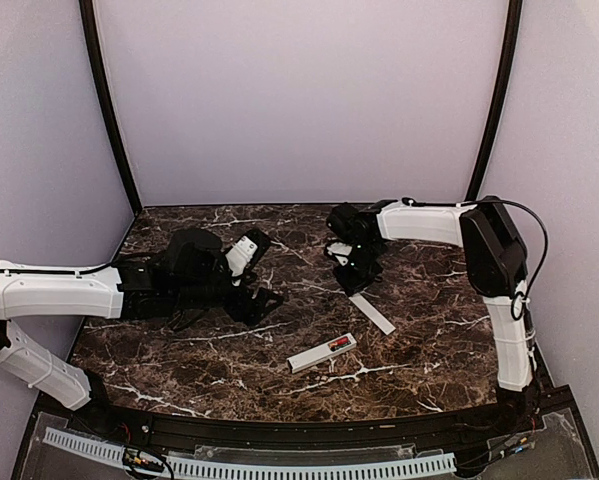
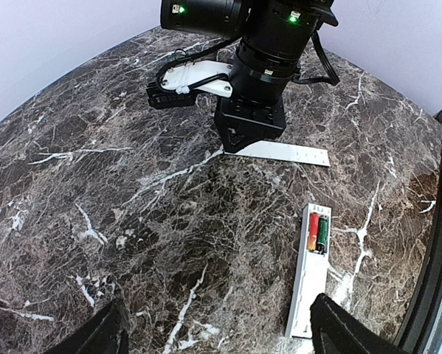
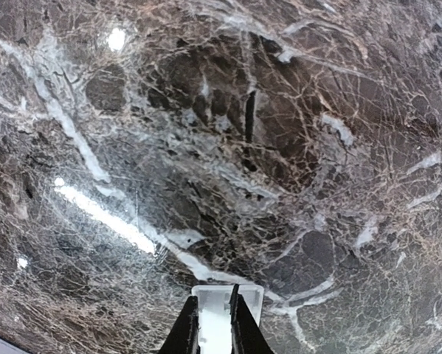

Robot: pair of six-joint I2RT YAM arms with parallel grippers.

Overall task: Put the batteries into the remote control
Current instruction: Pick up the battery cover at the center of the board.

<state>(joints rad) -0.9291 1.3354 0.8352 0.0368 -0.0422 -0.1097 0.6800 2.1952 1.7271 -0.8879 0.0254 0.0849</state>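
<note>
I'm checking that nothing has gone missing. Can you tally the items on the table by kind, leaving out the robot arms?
remote control: 1
batteries: 2, side by side in the remote's open bay
flat white strip: 1
Total: 4
</note>
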